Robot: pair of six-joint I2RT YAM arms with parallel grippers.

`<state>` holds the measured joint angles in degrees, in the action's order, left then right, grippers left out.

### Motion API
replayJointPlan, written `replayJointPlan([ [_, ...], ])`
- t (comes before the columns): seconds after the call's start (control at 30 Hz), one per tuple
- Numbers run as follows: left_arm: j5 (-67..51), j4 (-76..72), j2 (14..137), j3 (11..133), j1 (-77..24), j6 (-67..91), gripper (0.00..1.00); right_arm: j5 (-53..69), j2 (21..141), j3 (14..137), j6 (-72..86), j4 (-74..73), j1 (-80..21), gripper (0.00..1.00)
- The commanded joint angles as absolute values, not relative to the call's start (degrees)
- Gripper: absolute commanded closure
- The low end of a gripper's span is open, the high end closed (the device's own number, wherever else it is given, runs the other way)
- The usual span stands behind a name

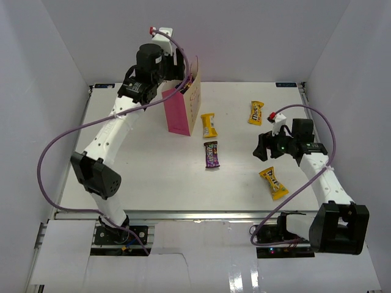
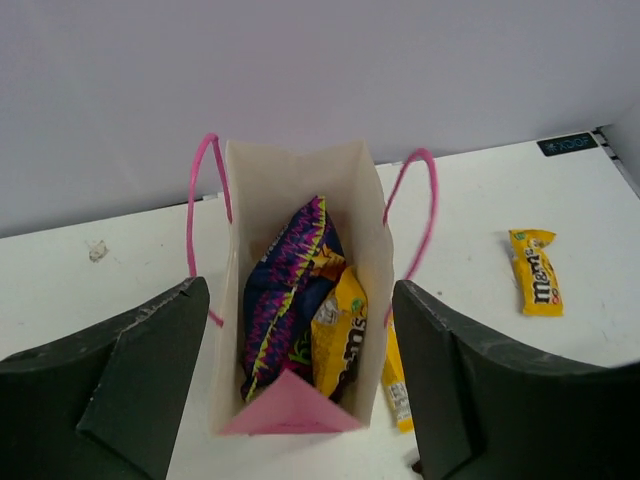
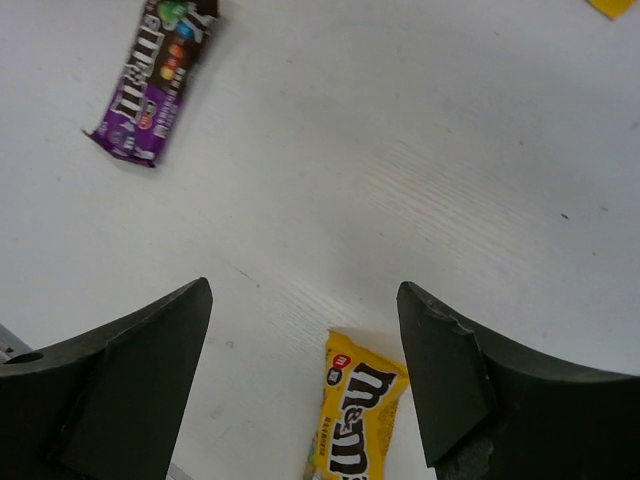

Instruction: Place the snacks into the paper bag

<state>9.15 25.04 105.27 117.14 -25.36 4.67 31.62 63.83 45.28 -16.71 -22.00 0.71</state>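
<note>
Pink paper bag (image 1: 179,113) (image 2: 290,180): upright at the back left of the white table (image 1: 153,177), mouth open.
Left pincer (image 2: 300,288): right over the bag's mouth, fingers wide apart, nothing held.
Left pincer from the top: hidden under the arm's own black wrist, fingers not to be made out.
Inside the bag: hard to see from the top, clear only from the left wrist.
Dark-blue bag (image 2: 285,290): in the bag, standing on end, lower part hidden.
Yellow pack in the bag (image 2: 340,340): leaning on the dark-blue bag, partly hidden by the bag's front wall.
Yellow pack by the bag (image 1: 209,125) (image 2: 397,385): flat on the table just beside the bag; half hidden behind the bag in the left wrist view.
Far yellow pack (image 1: 256,112) (image 2: 537,272): on the table, well apart from the bag.
Purple bar pack (image 1: 211,154) (image 3: 155,85): on the table between the two arms, top end cut off in the right wrist view.
Near yellow pack (image 1: 273,183) (image 3: 350,420): near the right arm, cut off by the bottom edge in the right wrist view.
Right pincer (image 1: 264,146) (image 3: 305,290): over bare table, fingers wide apart, nothing held.
Yellow scrap at the top right corner of the right wrist view: too little showing to tell which pack.
</note>
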Motion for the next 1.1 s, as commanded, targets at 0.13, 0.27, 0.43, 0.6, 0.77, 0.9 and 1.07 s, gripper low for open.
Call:
replayJointPlan([
  [0.13,1.42,22.07,75.0,89.78,-25.66,13.78,0.12,18.9,73.12,54.14,-28.54,-42.96,0.97,0.2],
  [0.27,0.61,22.23,59.62,65.99,-25.58,21.61,0.11,17.15,73.74,53.1,-40.23,-49.48,0.7,0.2],
  [0.43,2.2,23.82,43.79,51.78,-25.58,31.54,0.11,12.49,77.59,49.05,-42.72,-48.61,0.09,0.3],
  [0.6,2.9,25.22,38.06,45.88,-25.58,34.89,0.1,10.2,80.24,46.41,-39.38,-45.8,-2.19,0.41],
  [0.77,2.37,27.51,36.92,44.83,-25.58,36.12,0.1,8.0,81.47,44.12,-37.88,-42.81,-3.34,0.48],
  [0.9,1.67,27.6,35.42,43.16,-25.58,37.44,0.1,8.08,80.95,43.77,-37.88,-42.71,-3.34,0.66],
  [1.07,0.97,27.86,34.37,41.92,-25.58,38.06,0.1,14.05,77.09,46.93,-40.16,-44.38,-3.34,0.86],
])
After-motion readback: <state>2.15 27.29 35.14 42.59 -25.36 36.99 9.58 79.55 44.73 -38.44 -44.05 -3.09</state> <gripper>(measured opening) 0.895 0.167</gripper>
